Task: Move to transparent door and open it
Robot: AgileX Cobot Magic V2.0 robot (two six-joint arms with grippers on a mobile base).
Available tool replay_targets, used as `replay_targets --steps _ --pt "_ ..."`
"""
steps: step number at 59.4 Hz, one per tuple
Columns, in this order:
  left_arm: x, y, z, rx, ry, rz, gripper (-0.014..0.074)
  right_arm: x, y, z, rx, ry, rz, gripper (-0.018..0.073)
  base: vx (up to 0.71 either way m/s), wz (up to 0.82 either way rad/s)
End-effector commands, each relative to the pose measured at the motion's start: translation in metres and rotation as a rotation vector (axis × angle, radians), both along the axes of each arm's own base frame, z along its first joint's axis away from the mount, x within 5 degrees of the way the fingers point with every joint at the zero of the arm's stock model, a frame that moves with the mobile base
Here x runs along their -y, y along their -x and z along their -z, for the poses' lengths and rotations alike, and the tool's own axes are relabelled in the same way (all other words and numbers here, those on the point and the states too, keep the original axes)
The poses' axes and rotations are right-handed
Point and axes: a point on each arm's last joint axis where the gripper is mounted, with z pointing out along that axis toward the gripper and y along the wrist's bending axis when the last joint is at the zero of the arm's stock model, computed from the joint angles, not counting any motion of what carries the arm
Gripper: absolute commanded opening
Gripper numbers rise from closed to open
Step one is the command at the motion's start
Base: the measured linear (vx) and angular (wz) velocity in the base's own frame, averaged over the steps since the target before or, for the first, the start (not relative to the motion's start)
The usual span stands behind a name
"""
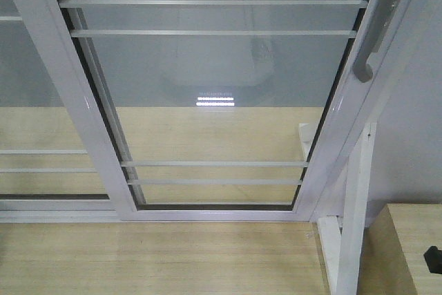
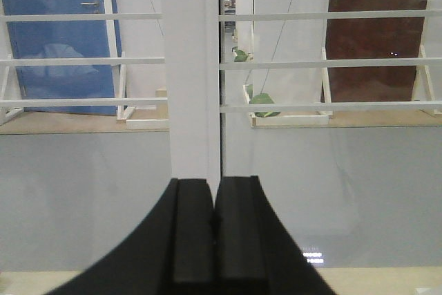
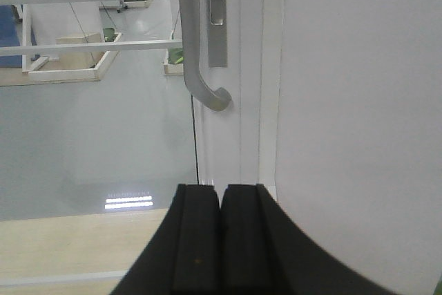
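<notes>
where the door stood: the transparent door (image 1: 214, 94) filled the front view, close ahead, its handle (image 3: 200, 67) on the right edge, seemingly shut against the jamb (image 3: 271, 101).
left gripper (image 2: 214, 191): closed tight and empty, facing a white stile (image 2: 190, 67).
right gripper (image 3: 221, 195): likewise closed, holding nothing, just below and right of the handle's curved foot, apart from it.
step in hand: probably reaching the handle; the right gripper needed to part, rise, shift left, close round the bar, then draw leftward along the track.
</notes>
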Motion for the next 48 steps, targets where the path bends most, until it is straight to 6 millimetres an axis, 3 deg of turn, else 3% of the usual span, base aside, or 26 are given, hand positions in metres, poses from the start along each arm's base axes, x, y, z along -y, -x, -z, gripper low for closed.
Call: replay_targets --steps 1,23,29,39,48 --pt "0.000 -0.002 0.004 0.036 0.016 0.005 0.0003 -0.001 -0.002 -0.002 0.050 0.015 -0.012 -0.0008 0.00 0.00" --pt "0.000 -0.001 -0.005 0.123 0.026 0.007 0.0003 -0.001 -0.002 -0.008 0.102 0.116 -0.023 -0.0008 0.00 0.00" --pt "0.000 0.001 -0.016 0.222 0.073 0.015 0.0003 -0.005 -0.002 -0.023 0.270 0.127 -0.059 -0.0008 0.00 0.00" --pt "0.000 0.015 -0.059 0.538 0.222 0.073 0.0003 -0.015 0.014 -0.062 0.739 0.104 -0.151 -0.0008 0.00 0.00" --pt "0.000 0.027 -0.097 0.621 0.237 0.089 0.0003 -0.002 0.029 -0.087 0.986 -0.181 -0.089 -0.0008 0.00 0.00"
